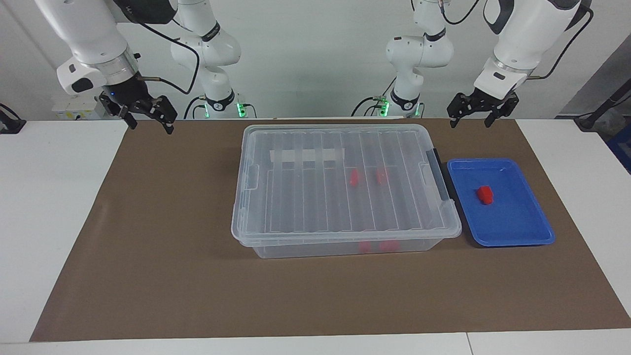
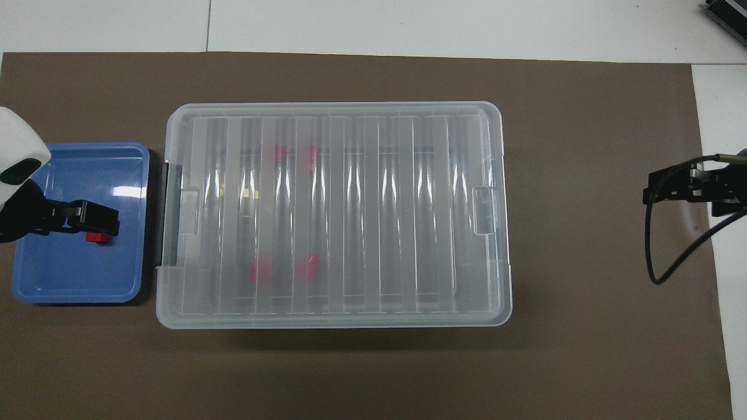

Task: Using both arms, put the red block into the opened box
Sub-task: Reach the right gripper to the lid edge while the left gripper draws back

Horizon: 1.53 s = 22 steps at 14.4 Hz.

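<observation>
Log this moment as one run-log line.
left pincer: open, raised, empty | right pincer: open, raised, empty | box: lid on | red block: in blue tray

A white table (image 1: 54,207) fills the view under a brown mat (image 1: 162,276), whose bare margins show at three and nine o'clock. A plain pale wall (image 1: 315,54) runs along twelve o'clock, evenly lit, with green indicator lights (image 1: 240,109) glowing.
</observation>
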Tool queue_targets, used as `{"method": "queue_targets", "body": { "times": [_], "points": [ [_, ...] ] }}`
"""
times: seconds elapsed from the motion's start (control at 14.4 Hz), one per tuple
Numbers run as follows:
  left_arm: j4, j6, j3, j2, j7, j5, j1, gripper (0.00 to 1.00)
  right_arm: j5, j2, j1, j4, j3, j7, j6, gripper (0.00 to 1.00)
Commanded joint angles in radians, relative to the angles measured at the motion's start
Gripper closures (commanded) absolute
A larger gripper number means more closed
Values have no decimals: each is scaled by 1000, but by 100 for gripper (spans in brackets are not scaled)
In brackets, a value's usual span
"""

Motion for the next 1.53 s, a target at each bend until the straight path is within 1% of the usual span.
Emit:
{"method": "queue_targets", "body": {
  "times": [0.0,0.21,0.49,0.62,1.11,1.32,1.46],
  "points": [
    [-13,-5,9,-20,-13,-12,-7,0,-3,-35,34,-101,4,17,85,0],
    [-13,-6,9,-20,-14,-12,-7,0,-3,-44,78,-185,4,54,183,0],
    [-13,-16,12,-20,-5,-11,-1,0,-1,-23,162,-256,4,108,308,0],
    [-10,-16,12,-20,1,-5,23,0,-1,-13,187,-288,4,112,371,0],
    [-6,-16,12,-22,281,-3,210,0,-10,95,251,-291,4,157,464,3],
    [-4,-3,12,-20,413,-2,299,0,-12,105,253,-294,4,158,474,3],
    [-6,4,12,-20,447,-2,327,0,-14,103,252,-306,4,155,474,4]
  ]
}}
